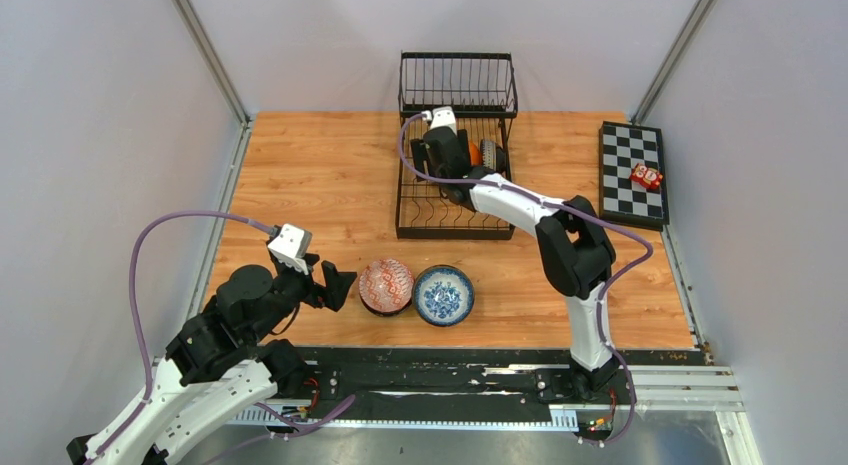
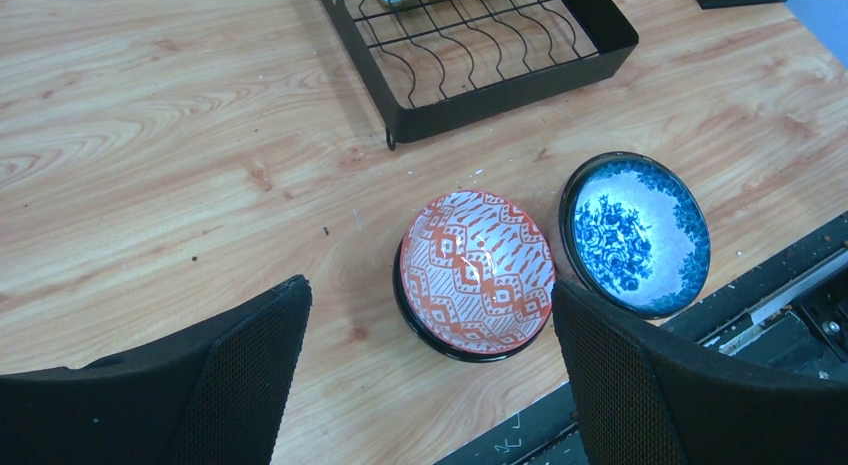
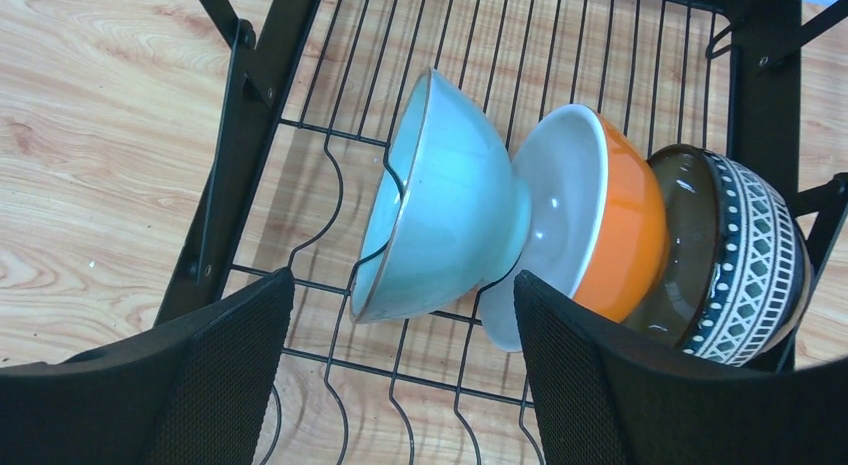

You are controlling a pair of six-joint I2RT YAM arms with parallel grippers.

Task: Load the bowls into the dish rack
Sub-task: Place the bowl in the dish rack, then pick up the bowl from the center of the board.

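Note:
Two bowls sit side by side on the wooden table near its front edge: a red-patterned bowl [image 1: 386, 285] [image 2: 477, 273] and a blue-and-white floral bowl [image 1: 443, 294] [image 2: 635, 233]. My left gripper [image 1: 340, 285] [image 2: 428, 290] hovers open just left of the red bowl, holding nothing. The black wire dish rack [image 1: 455, 220] [image 2: 500, 90] [image 3: 250, 135] stands at the back. In its base stand on edge a pale blue-green bowl [image 3: 450, 200], an orange bowl [image 3: 625, 220] and a dark patterned bowl [image 3: 750, 255]. Above them is my right gripper [image 1: 447, 155] [image 3: 402, 277], open and empty.
A checkered board [image 1: 632, 172] with a small red object [image 1: 646, 176] lies at the back right. Grey walls enclose the table on three sides. A black rail [image 1: 450, 375] runs along the near edge by the arm bases.

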